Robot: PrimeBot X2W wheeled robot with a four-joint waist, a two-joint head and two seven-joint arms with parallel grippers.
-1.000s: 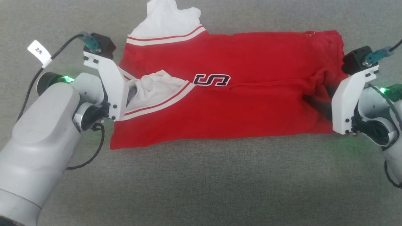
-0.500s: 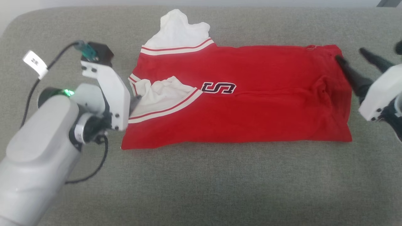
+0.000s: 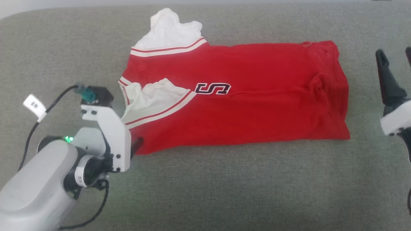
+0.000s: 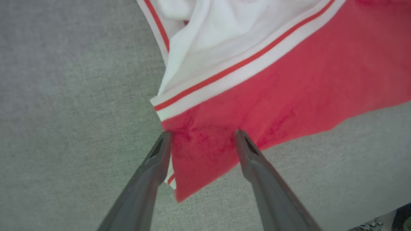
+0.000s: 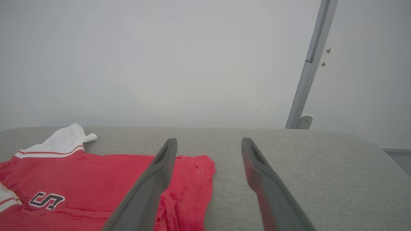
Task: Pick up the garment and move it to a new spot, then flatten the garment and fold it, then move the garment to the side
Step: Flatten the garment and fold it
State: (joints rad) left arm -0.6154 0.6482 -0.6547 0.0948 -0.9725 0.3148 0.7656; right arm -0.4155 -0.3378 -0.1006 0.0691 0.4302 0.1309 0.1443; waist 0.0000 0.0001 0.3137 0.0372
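While the left arm [image 3: 35, 189] reaches in from the near left, the left gripper [image 4: 200, 138] points at the near left corner of the garment [image 3: 244, 109], its two fingers spread wide with that red corner between them and nothing pinched. The garment lies folded in a long red strip on the grey cushion [image 3: 205, 186]. Just past its right edge, the right gripper [image 3: 395, 56] points away from the robot, spread wide too, and holds nothing.
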